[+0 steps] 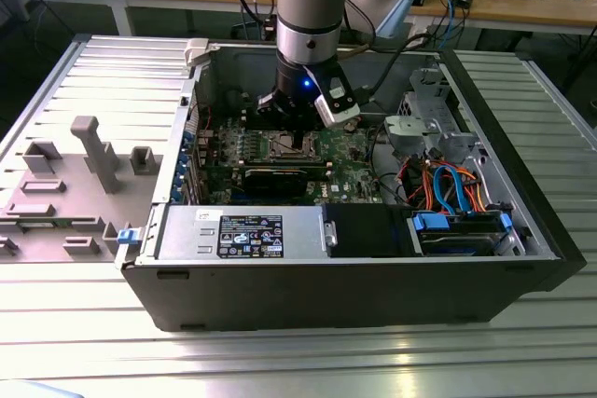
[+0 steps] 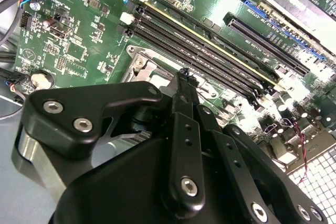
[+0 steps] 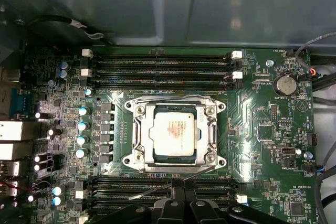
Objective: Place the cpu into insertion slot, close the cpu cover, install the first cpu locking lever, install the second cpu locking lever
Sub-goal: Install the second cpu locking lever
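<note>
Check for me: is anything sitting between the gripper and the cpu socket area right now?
Nothing visible is. In the first wrist view the cpu already lies in the insertion slot with the cpu cover framing it, and the gripper sits just beside the socket, at a thin lever.

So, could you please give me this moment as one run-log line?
cpu: seated in insertion slot | cpu cover: closed over it | hand: low at socket edge, by a thin lever | fingers: shut, holding nothing
</note>
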